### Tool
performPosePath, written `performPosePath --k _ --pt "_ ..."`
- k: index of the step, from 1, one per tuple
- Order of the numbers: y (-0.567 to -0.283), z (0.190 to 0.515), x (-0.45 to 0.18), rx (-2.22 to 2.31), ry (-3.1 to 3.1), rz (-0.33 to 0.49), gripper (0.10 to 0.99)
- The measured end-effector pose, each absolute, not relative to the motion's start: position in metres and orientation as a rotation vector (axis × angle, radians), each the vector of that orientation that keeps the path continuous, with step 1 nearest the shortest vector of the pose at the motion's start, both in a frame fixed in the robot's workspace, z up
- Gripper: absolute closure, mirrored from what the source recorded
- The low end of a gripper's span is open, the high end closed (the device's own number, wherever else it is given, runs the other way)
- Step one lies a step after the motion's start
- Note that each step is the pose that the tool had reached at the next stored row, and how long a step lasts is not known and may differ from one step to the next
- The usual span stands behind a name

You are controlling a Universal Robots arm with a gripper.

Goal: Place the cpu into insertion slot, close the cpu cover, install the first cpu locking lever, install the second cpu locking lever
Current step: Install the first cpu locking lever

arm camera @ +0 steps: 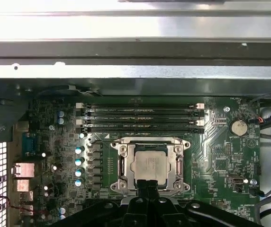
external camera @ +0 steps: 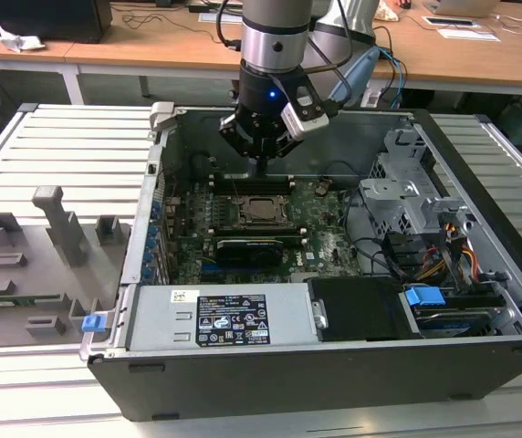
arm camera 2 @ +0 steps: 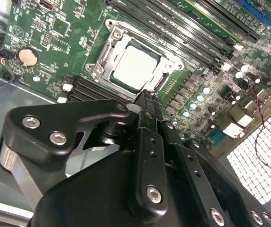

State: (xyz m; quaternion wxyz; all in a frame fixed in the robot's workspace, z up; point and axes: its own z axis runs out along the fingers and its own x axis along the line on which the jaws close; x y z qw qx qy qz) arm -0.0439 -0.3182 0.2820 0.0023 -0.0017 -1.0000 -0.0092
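My gripper (external camera: pixel 263 168), fingers drawn together with nothing visible between them, hangs inside the open computer case (external camera: pixel 142 246), tips low over the motherboard (arm camera: pixel 211 189). In the first wrist view the tips overlap one edge of the insertion slot (arm camera: pixel 122 148), near the board's middle; whether they touch metal I cannot tell. The cpu (arm camera: pixel 149 163) lies flat in that slot, its pale top showing through the window of the cpu cover (arm camera: pixel 149 142), which appears folded down around it. The memory slots (arm camera: pixel 140 116) run just beside the slot's opposite edge, toward the case wall. The locking levers are too thin to judge: latched or free, I cannot say.

Hazards, as I judge them: tips this near could skid off a thin, springy lever and strike the cover, the chip's top or the motherboard beside it. A downward push on a chip not squarely seated could bend the contacts beneath — unseen from here. An unlatched cover could lift.
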Motion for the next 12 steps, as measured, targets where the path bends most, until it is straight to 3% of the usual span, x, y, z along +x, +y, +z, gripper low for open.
performPosePath --k 12 --pt "-0.318 0.280 -0.061 0.059 -3.138 -0.030 0.980"
